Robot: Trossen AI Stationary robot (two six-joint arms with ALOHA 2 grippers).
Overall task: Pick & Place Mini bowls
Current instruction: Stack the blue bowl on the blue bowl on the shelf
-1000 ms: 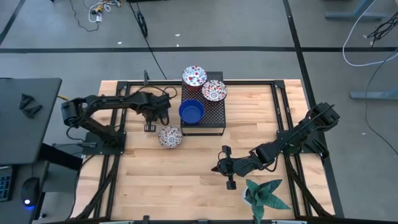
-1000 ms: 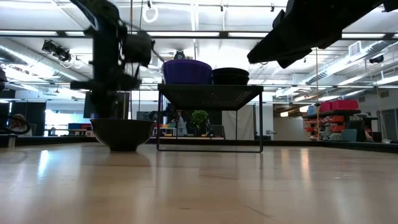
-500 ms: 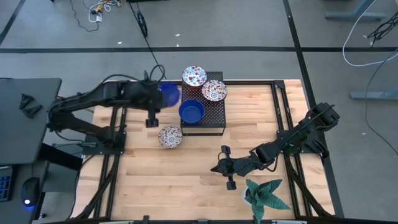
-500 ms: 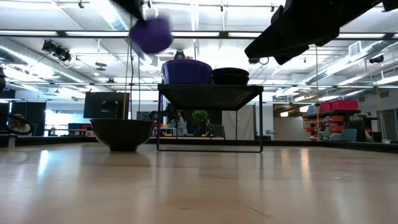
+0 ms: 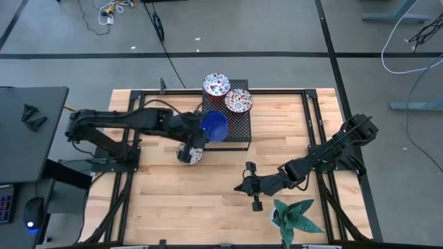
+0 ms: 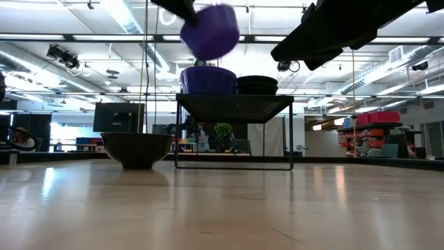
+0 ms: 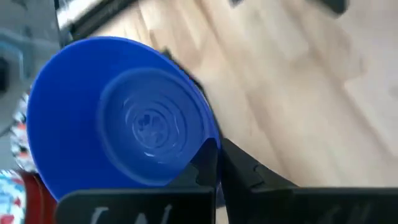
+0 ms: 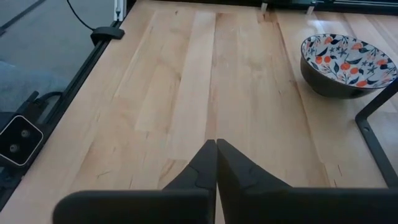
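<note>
My left gripper (image 7: 214,165) is pinched tight on the rim of a solid blue bowl (image 5: 215,125), which I am holding in the air above the near-left part of a black mesh stand (image 5: 239,135) that sits at about twelve o'clock from the table's centre. In the low view the blue bowl (image 6: 210,31) hangs tilted just over another blue bowl (image 6: 208,80) resting on the stand's top, so I judge I am about to stack or set it there; in the overhead view the carried bowl hides the one beneath it.

Two floral bowls already sit on the stand: one (image 5: 216,85) at its far-left corner, partly overhanging, and one (image 5: 239,101) just beside it toward three o'clock. One more floral bowl (image 5: 189,153) is on the wooden table (image 5: 208,207) at about nine o'clock of the stand's near edge, partly under my left arm; my right wrist camera sees it too (image 8: 347,64). By my judgement that bowl is left to move, and the carried one is not yet released.

My right gripper (image 8: 216,165) has its fingers pressed together, holding nothing, waiting low over the table near five o'clock, close to a potted plant (image 5: 296,216).

I can read no brand, label or writing anywhere
</note>
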